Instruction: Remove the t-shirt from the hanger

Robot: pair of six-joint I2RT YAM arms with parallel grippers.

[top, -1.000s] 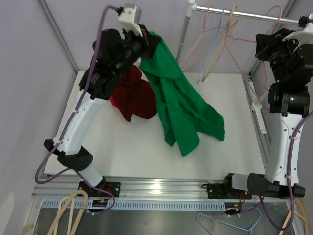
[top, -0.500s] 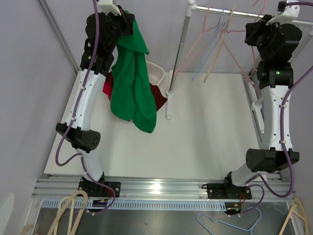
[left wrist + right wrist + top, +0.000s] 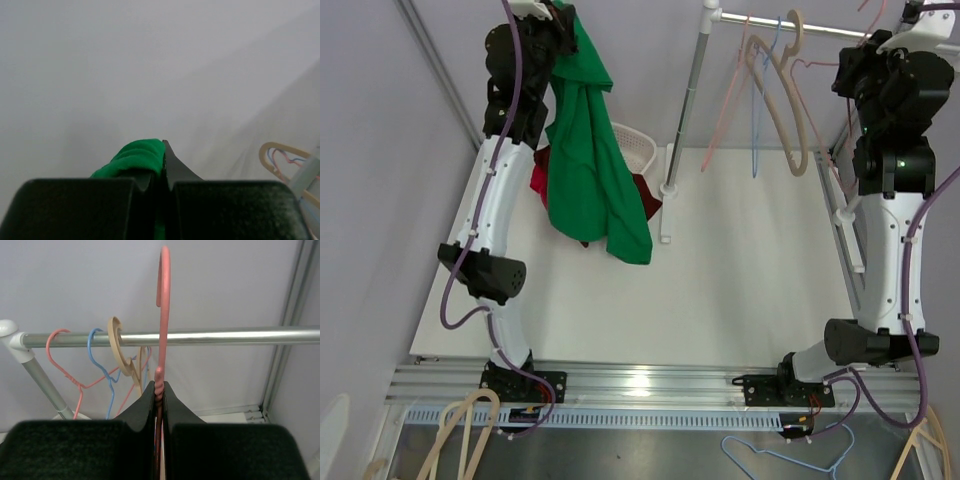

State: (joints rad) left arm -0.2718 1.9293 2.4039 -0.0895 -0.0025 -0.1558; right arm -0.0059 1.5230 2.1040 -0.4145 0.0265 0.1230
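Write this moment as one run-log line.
left hand: shut on green t-shirt, held high | right hand: shut on pink hanger, by rail | t-shirt: off hanger

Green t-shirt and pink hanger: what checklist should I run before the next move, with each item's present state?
1. Left gripper shut on green t-shirt: ok.
2. Right gripper shut on pink hanger at its neck: ok.
3. T-shirt separated from hanger, on opposite sides of the top view: ok.
4. Hanger hook seated on rail: cannot tell; it only crosses the rail in the right wrist view.
5. Shirt hem clear of white basket: cannot tell; cloth hides part of it.
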